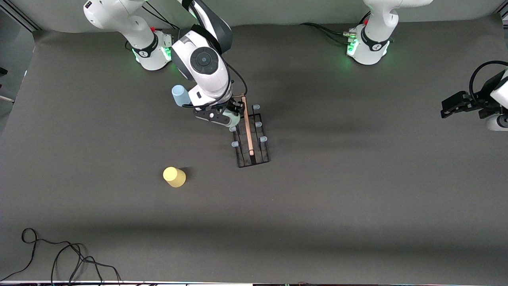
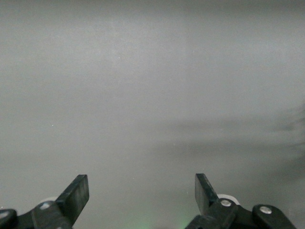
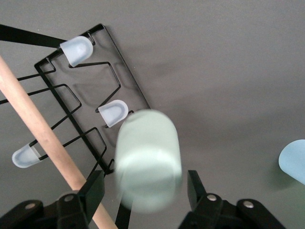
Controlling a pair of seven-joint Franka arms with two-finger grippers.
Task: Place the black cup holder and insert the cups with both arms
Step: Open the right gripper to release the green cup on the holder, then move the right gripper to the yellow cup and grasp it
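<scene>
My right gripper [image 3: 143,188] is over the black wire rack with the wooden rod handle [image 1: 251,135]. Its fingers stand wide apart, one on each side of the pale grey-green plastic cup [image 3: 148,160]; whether they touch it I cannot tell. The cup sits at a rack peg, upside down. I should lift straight up so nothing tips. The yellow cup [image 1: 174,176] stands nearer the camera than the rack. The light blue cup [image 1: 180,95] stands near the rack. My left gripper [image 2: 142,195] waits wide open, holding nothing.
</scene>
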